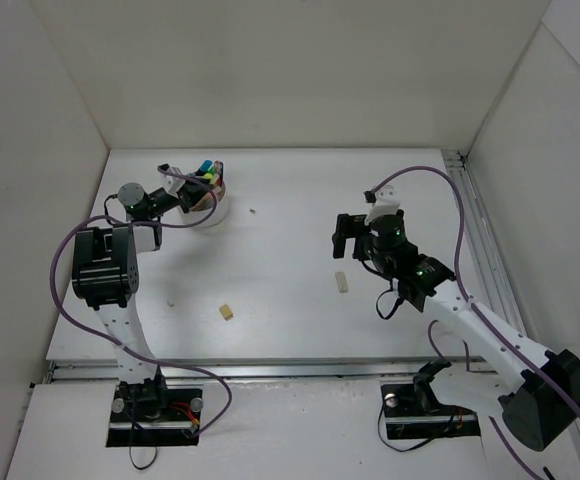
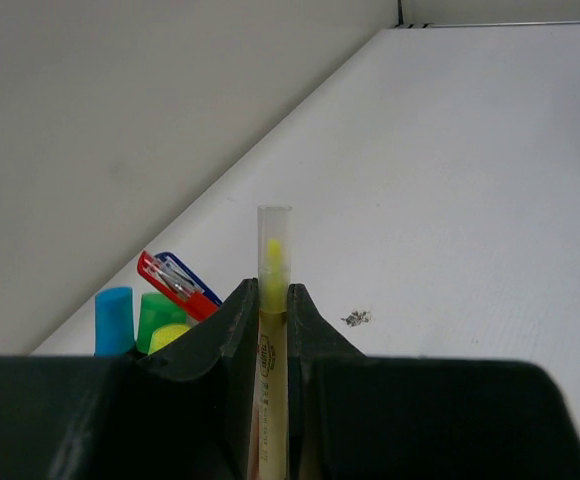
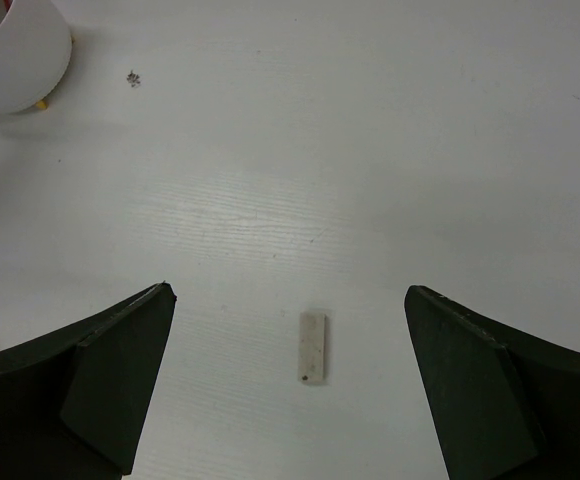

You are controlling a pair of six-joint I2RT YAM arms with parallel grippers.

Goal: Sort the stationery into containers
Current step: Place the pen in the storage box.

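Round white plastic bowl [image 1: 213, 212] stands far left on the white table [image 1: 300, 190].
A small beige eraser block [image 1: 227, 313] lies before it; a pale cream eraser block [image 1: 342, 282] lies right of that, mid-table.

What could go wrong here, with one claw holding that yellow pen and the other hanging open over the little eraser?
1. The left gripper pinches the yellow pen by the white bowl, where highlighters stand upright. Once let go, the pen might knock against them or fall outside.
2. The eraser below the open right gripper lies flat on the table, so the fingers may slide it instead of gripping it.
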